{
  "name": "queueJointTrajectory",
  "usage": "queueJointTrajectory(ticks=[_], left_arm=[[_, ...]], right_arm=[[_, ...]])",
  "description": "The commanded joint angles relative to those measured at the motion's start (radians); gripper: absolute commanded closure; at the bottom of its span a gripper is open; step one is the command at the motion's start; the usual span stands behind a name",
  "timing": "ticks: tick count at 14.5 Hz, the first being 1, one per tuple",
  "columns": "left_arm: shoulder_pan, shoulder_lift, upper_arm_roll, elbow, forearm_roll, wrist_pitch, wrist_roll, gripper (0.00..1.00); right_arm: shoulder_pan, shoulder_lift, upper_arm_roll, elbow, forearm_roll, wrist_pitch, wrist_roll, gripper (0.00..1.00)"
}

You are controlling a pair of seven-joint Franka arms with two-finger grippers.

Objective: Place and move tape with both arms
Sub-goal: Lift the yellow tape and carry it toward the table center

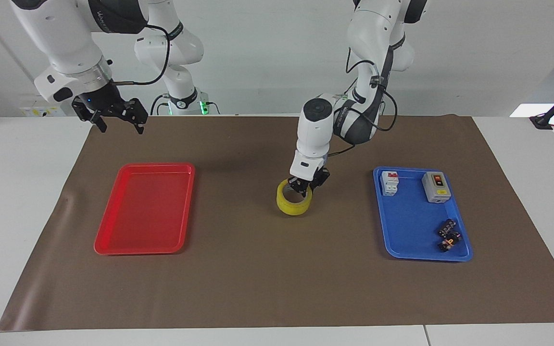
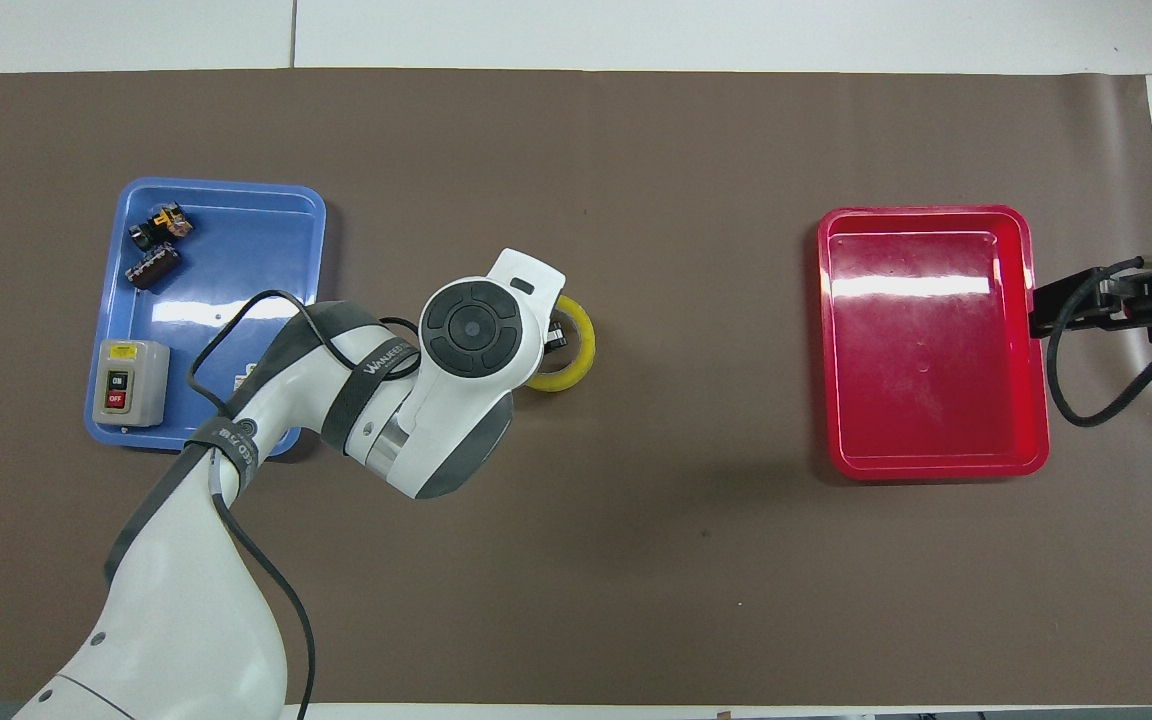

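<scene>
Now the left hand (image 1: 306,188) pinches the wall of the yellow tape roll (image 1: 294,203) mid-mat between the blue tray (image 1: 416,242) and red tray (image 1: 144,240) — likely a handover spot; whether the roll rests on the mat is unclear. The right hand (image 1: 116,120) waits unclenched over the mat's edge — empty.

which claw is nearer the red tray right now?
Right. The right claw hangs in the air just off the red tray's edge; the left claw is mid-mat, shut on the tape.
</scene>
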Motion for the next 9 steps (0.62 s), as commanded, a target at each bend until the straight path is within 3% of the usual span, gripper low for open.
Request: queueJointTrajectory(ticks=[1, 4, 5, 6, 7, 9], left_arm=[[-0.023, 0.020, 0.017, 0.030, 0.029, 0.006, -0.034, 1.00], [-0.037, 0.027, 0.014, 0.022, 0.030, 0.009, -0.029, 1.00], [-0.040, 0.029, 0.014, 0.019, 0.029, 0.009, -0.029, 0.78], [-0.042, 0.030, 0.014, 0.014, 0.029, 0.006, -0.027, 0.32], [-0.043, 0.029, 0.014, 0.013, 0.030, 0.001, -0.024, 0.04], [-0.042, 0.024, 0.014, 0.013, 0.030, -0.002, -0.023, 0.00]], right_arm=[[-0.005, -0.032, 0.001, -0.041, 0.012, 0.025, -0.031, 0.00], [-0.006, -0.033, 0.001, -0.043, 0.012, 0.025, -0.040, 0.00], [-0.005, -0.033, 0.001, -0.043, 0.012, 0.025, -0.042, 0.00], [-0.005, -0.033, 0.001, -0.043, 0.012, 0.025, -0.042, 0.00], [-0.005, -0.033, 0.001, -0.043, 0.012, 0.025, -0.042, 0.00], [-0.003, -0.033, 0.001, -0.043, 0.012, 0.025, -0.042, 0.00]])
